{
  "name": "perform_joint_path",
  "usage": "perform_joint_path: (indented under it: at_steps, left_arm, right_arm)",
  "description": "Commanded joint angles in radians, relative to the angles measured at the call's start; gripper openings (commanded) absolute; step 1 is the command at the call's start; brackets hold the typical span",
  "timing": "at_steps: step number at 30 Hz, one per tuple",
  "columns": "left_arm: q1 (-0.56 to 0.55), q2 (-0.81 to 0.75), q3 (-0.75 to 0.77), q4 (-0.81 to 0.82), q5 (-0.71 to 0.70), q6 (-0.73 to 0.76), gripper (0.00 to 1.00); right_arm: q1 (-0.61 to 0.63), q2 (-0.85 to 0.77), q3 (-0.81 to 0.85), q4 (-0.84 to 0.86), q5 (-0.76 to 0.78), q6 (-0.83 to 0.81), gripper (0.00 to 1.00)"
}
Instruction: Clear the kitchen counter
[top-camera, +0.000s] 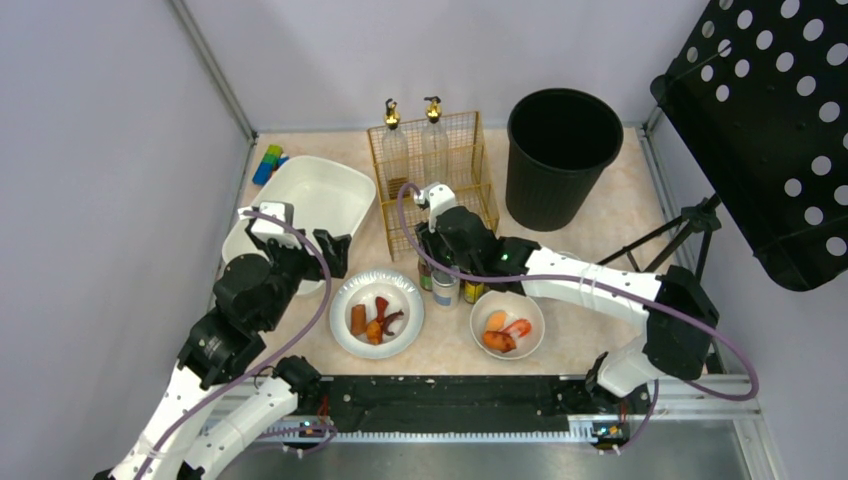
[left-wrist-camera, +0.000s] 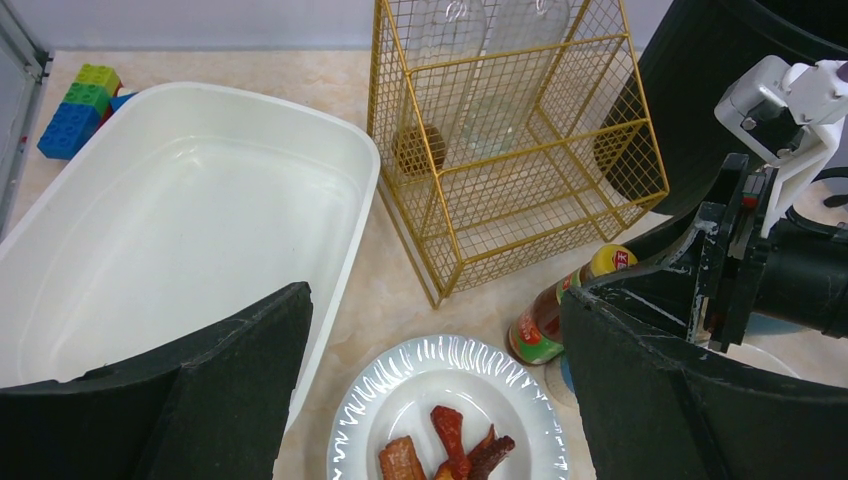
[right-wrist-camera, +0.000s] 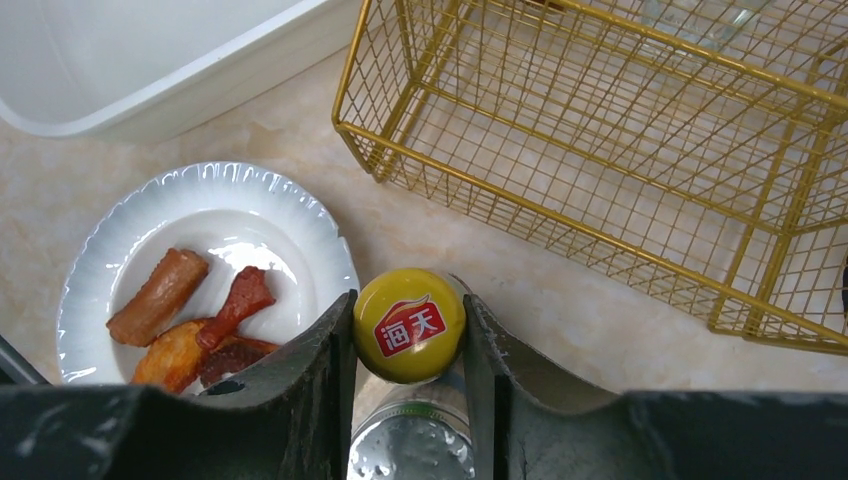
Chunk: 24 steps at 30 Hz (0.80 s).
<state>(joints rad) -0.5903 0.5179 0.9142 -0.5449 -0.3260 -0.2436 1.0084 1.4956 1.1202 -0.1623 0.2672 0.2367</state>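
cap text: 海天, white characters on a red emblem, printed on top of the yellow round bottle cap (right-wrist-camera: 409, 326). Sharp and fully legible in the right wrist view.
cap, left wrist view: the cap shows a small red patch with white marks, seen at an angle. Too small to read.
bottle label: red-and-green wrap label (left-wrist-camera: 533, 338) low on the brown glass bottle (left-wrist-camera: 572, 290) under that cap. There is print on it, but it's blurred and can't be read.
top view: bottles are too small for any characters to resolve.
numbers/signs: none legible in any view.
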Motion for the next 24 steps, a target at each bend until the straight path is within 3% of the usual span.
perform_joint_path:
  at_steps: [1,4,24]
  left_arm:
    - [0.004,0.012,0.0,0.028,0.01,0.007,0.98]
    - [0.004,0.012,0.0,0.028,0.011,0.007,0.98]
    - [0.004,0.015,0.002,0.025,0.009,0.007,0.98]
  right_arm:
    - [0.015,0.017,0.003,0.02,0.018,-0.01,0.14]
    - [0.017,0.009,0.003,0.026,0.028,-0.013,0.0]
    - [0.023,-0.125,0.113,0.015,0.089,-0.087,0.0]
